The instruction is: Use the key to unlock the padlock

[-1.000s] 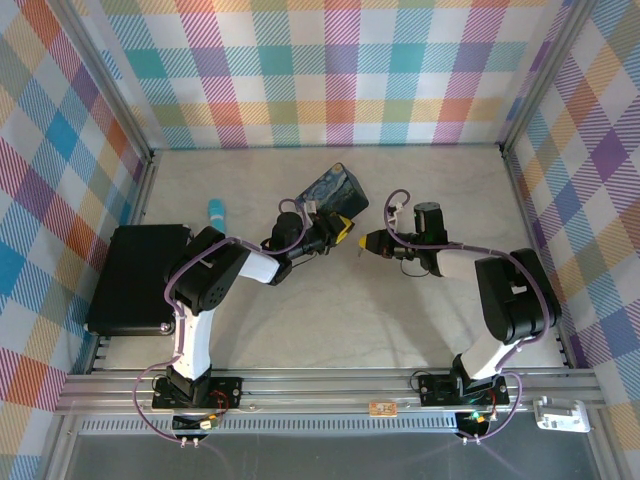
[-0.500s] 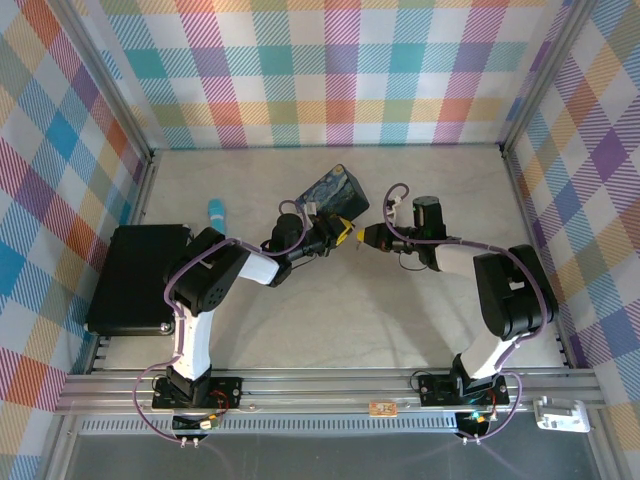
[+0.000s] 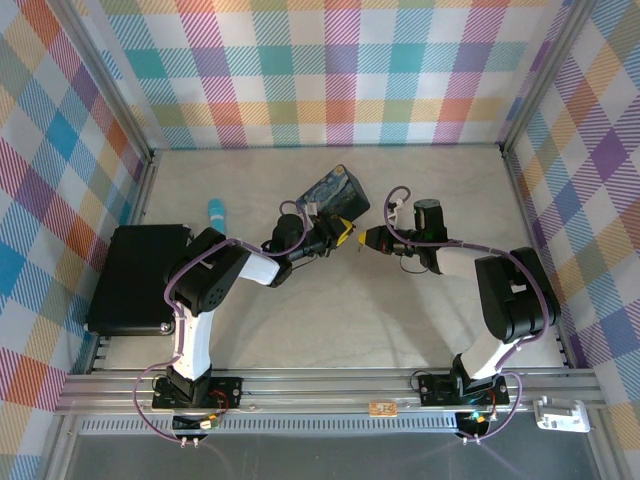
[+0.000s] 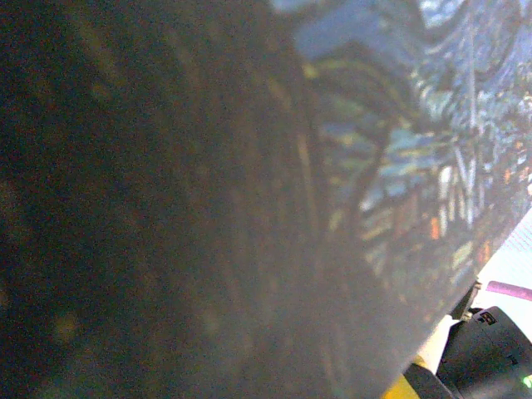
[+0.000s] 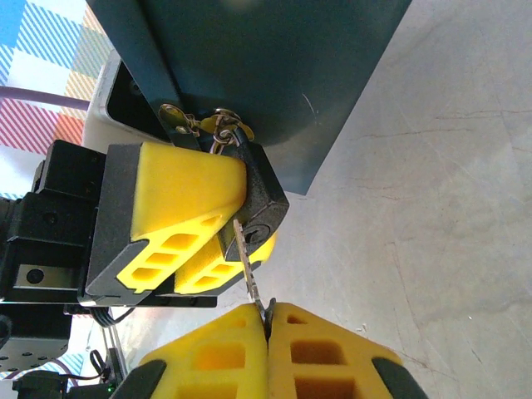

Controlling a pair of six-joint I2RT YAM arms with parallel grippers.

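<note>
The right gripper, pinched shut on the key, holds its tip beside the keyhole of the padlock. The left gripper clamps the padlock at the tin's near edge, mid-table. Insertion appears to be the step; next, seat the key fully, then turn.

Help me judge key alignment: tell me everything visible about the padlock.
The padlock is small, with a black, squarish body and a silvery shackle hooked through a brassy fitting on the dark-blue tin. It sits tilted, clamped between the yellow fingers of the left gripper. The key, pinched by the right gripper, has its tip beside the keyhole.
</note>
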